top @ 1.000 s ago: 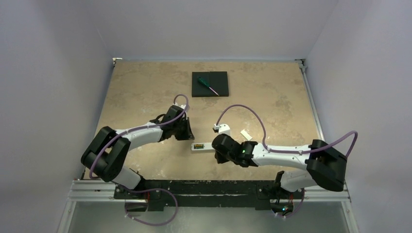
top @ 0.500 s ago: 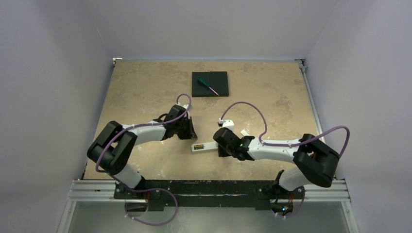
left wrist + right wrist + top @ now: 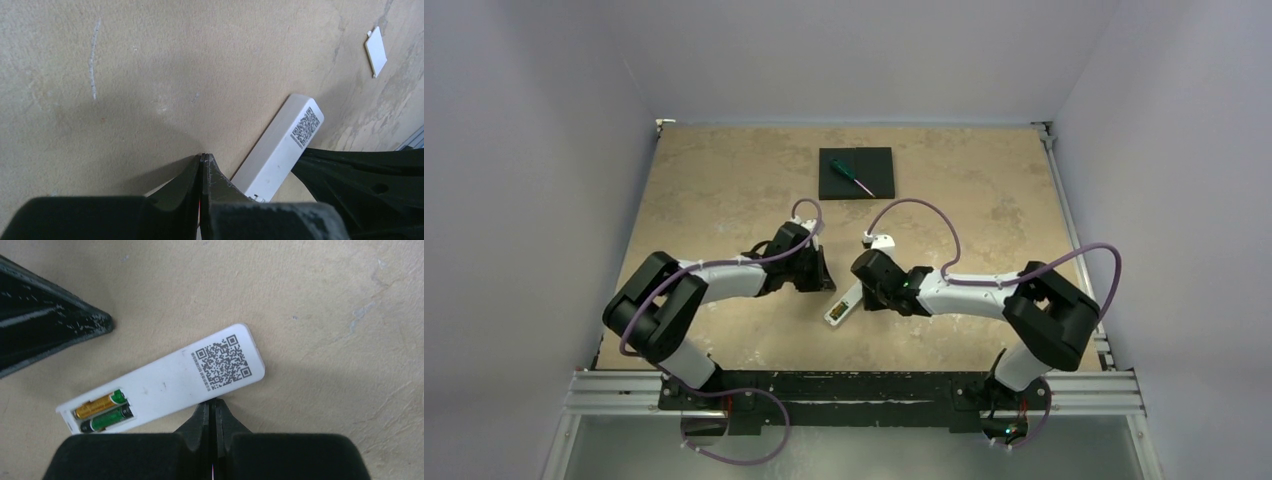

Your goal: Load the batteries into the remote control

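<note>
Remote control (image 3: 165, 385) lies back-up on the mottled tan table (image 3: 325, 300): smooth white slab, rounded corners, square printed code patch. Open bay at its end, left of the right fingertips, holds two batteries (image 3: 102, 411), one gold, one green. Right gripper (image 3: 214, 402) is pinched closed on nothing, tips right at the remote's long edge. Left gripper (image 3: 202, 157) is clenched empty, remote just right of its tips, thin white cover strip (image 3: 376, 51) well beyond. Both arms are bent, wrists angled inward and down.

White remote control (image 3: 165, 380) (black QR code printed on it); gold and green batteries (image 3: 102, 411).
</note>
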`<state>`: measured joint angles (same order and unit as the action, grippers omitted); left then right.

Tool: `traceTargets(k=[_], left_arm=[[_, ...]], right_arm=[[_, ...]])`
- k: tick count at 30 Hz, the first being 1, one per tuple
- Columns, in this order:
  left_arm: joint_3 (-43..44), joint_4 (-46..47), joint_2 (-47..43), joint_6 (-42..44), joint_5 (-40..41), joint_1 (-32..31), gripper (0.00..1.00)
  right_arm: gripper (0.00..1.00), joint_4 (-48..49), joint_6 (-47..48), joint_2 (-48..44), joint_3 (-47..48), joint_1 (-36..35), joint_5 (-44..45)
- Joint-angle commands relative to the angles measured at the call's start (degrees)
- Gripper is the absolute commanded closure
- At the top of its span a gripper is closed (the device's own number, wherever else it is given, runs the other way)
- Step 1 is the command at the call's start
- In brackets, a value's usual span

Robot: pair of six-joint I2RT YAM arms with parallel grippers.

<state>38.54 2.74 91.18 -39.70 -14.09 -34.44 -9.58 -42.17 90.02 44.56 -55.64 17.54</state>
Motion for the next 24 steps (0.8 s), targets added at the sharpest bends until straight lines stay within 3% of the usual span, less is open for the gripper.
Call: traceTargets(k=[1,24], left_arm=[[-3.78,-1.6,-0.69,0.11,0.44,-1.78,1.0],[-14.3,-2.02,-13.44,-6.24,2.39,-7.19,1.0]], right_arm=[[1.0,-0.18,1.58,1.89,3.29,0.7,2.49],[1.0,-4.19,6.18,9.74,14.29,1.14,3.51]])
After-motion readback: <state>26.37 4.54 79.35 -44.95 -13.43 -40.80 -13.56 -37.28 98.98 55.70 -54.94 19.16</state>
